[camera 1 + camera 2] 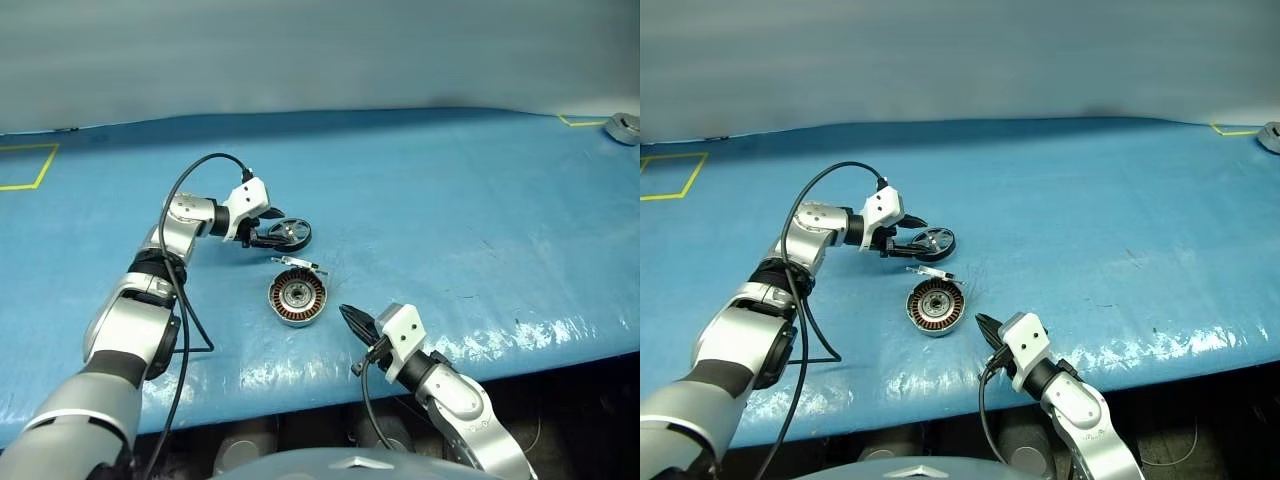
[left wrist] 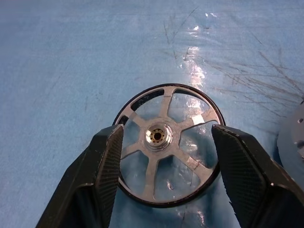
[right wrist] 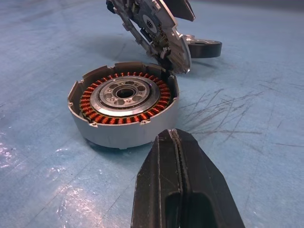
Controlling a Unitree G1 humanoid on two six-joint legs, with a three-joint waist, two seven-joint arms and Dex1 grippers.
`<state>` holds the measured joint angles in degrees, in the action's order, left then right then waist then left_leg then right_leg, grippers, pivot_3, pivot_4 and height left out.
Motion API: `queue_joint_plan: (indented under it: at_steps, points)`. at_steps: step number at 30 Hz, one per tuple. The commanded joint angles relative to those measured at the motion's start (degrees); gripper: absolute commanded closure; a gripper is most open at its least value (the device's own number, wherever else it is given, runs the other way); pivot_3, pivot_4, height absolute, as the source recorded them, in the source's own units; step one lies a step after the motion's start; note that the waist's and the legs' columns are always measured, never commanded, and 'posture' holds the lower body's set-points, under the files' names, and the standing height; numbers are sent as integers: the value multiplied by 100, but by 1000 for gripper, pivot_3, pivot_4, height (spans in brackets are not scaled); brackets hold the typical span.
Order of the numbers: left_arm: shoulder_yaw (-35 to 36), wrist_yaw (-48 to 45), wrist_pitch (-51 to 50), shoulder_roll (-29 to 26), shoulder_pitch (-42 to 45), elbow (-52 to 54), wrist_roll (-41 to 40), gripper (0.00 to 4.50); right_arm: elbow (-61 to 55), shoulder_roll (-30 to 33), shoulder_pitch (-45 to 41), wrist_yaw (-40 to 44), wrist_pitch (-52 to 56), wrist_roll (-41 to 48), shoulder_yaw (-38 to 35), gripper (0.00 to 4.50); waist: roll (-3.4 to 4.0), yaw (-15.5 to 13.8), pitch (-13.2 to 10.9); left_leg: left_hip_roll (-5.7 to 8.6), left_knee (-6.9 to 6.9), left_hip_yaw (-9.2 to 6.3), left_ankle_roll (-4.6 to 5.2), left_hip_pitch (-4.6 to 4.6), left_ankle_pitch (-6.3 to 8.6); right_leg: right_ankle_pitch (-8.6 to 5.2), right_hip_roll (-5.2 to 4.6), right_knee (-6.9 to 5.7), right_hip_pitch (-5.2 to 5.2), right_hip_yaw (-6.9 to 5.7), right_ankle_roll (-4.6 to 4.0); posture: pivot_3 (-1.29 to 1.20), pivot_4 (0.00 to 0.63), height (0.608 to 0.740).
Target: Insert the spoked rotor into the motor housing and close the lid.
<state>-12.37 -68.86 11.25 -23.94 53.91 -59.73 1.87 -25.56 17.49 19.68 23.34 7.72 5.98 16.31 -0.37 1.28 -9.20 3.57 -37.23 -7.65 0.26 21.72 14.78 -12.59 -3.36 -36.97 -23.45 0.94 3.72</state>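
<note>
**Left gripper straddling the rotor; housing open, lid tilted up**

Left gripper (image 2: 164,142) is spread wide, one black finger on each side of the spoked rotor (image 2: 167,142). The rotor lies flat on the blue table cover (image 1: 450,200) between the fingers — whether the pads actually touch its rim I cannot tell; nothing looks lifted.

The motor housing (image 3: 124,107) sits just in front of the right gripper (image 3: 176,142), copper windings showing, centre unfilled. Its lid (image 3: 159,31) stands tilted at the housing's far edge, hinged up, not closed.

Right gripper is clenched — fingers pressed together, nothing between them — pointing at the housing from near the table's front edge. The rotor lies just beyond the housing, apart from it.
</note>
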Motion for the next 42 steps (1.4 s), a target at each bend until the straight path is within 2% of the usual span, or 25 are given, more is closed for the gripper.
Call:
queue_joint_plan:
  at_steps: [1,19,22,26,35,41,42]
  points:
    - [-22,-30,178,19,292,-173,159,1368,-114,-53,25,-66,-153,-30,-31,4500,0,1,0,0,0,0,0,0,0,0,0,0,0,0,0,0,150,740]
    - [-157,-142,165,144,501,-726,716,1368,-111,-95,-13,-239,-58,-172,-31,4500,-1,16,1,5,-12,1,0,0,0,1,0,-11,2,1,0,0,150,740]
    - [-212,-184,178,117,477,-716,808,1959,-95,-111,-18,-264,-49,-191,-23,4500,-1,17,1,5,-15,1,1,0,0,1,0,-15,2,1,0,0,150,740]
    - [-254,-215,163,68,431,-732,885,3132,-49,-140,-51,-273,-45,-234,6,4500,0,16,6,5,-25,0,1,-2,0,0,0,-26,5,1,0,0,150,740]
    - [-57,-178,221,-311,259,-528,796,3155,-1,-183,-159,-250,-11,-268,4,4500,-1,97,6,-1,-56,7,1,-9,0,-2,0,-76,1,10,-1,0,150,740]
    - [312,-119,75,-827,-142,124,459,3171,-3,-186,-132,-213,-19,-234,15,4500,-1,136,6,-17,-58,8,-5,-13,-3,-3,9,-93,-5,14,-4,0,150,740]
    - [387,-245,-34,-1014,-387,511,351,3171,16,-187,-131,-205,-24,-228,14,4500,-1,128,6,-16,-58,7,-5,-13,-4,-3,8,-93,-5,15,-5,0,150,740]
